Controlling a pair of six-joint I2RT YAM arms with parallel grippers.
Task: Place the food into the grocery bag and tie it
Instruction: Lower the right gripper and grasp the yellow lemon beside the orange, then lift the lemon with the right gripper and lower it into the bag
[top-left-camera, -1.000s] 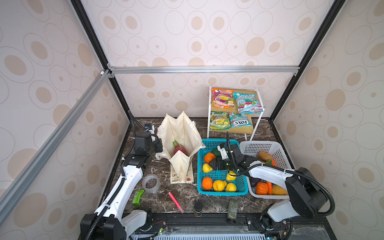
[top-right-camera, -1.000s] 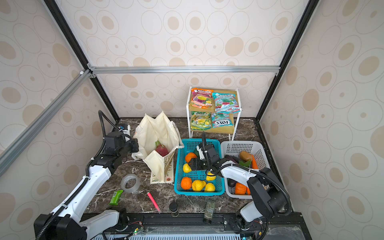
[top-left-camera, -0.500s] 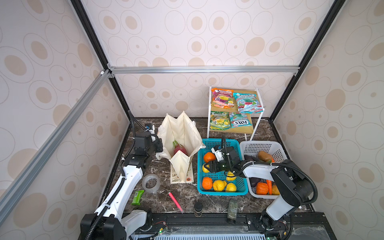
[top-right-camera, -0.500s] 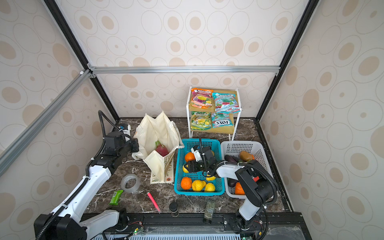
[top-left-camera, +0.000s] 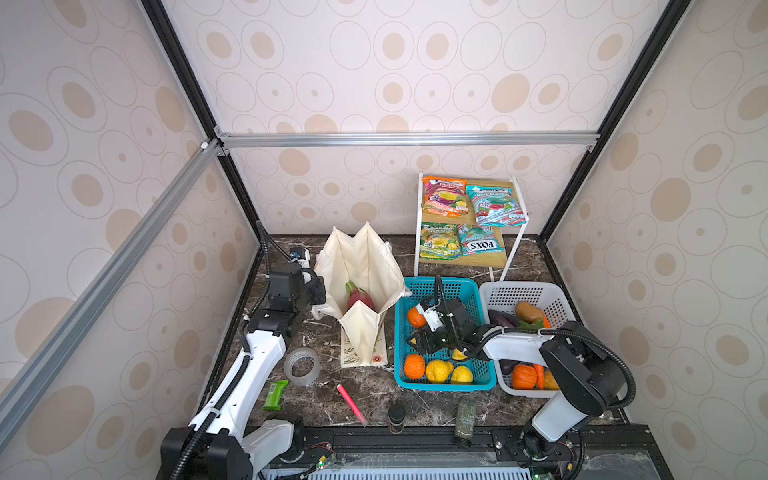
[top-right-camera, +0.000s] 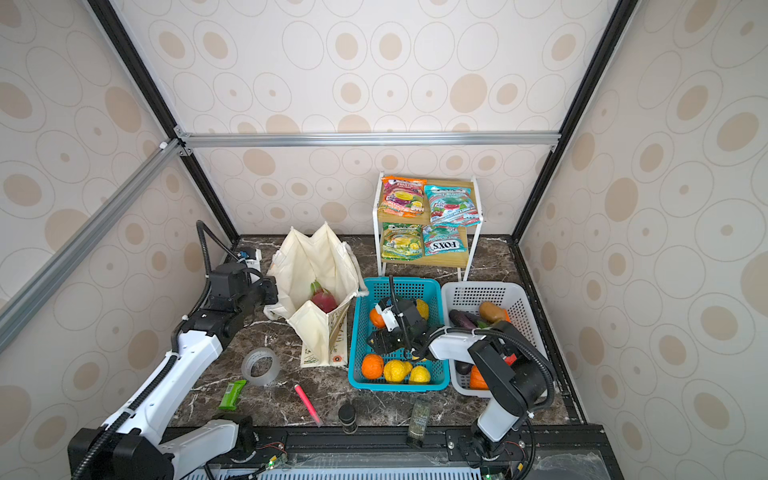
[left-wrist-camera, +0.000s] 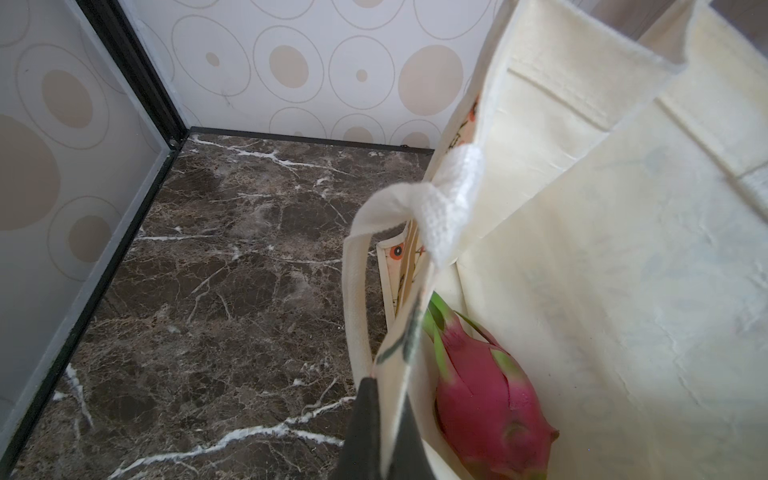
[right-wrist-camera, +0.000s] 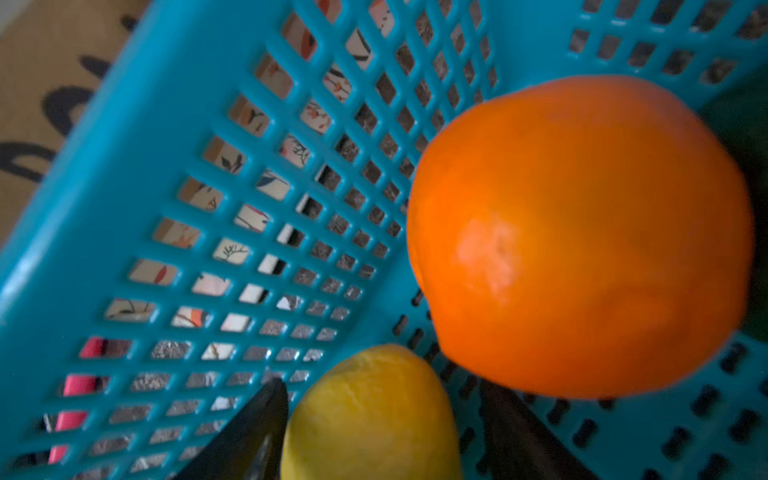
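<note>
Over on the left nothing has budged: the left gripper (top-left-camera: 316, 291) keeps its fingers (left-wrist-camera: 361, 428) pinched together on the rim of the grocery bag (top-left-camera: 365, 266), holding the mouth open on the counter (top-left-camera: 316, 399). One dragon fruit (left-wrist-camera: 490, 399) sits at the bottom of the bag, same as a second ago.

The action is on the right. The right gripper (right-wrist-camera: 382, 386) has swung in across the turquoise basket (top-left-camera: 446, 385) and dipped low towards its near-left corner. Its fingers (right-wrist-camera: 257, 436) stand apart on either side of a yellow citrus (right-wrist-camera: 370, 415), an orange (right-wrist-camera: 577, 237) just beside. No squeeze yet, by the look of it.

So the second pick looks lined up. The rest of the fruit is in its baskets and the candy packets (top-left-camera: 469, 208) are on the shelf.
</note>
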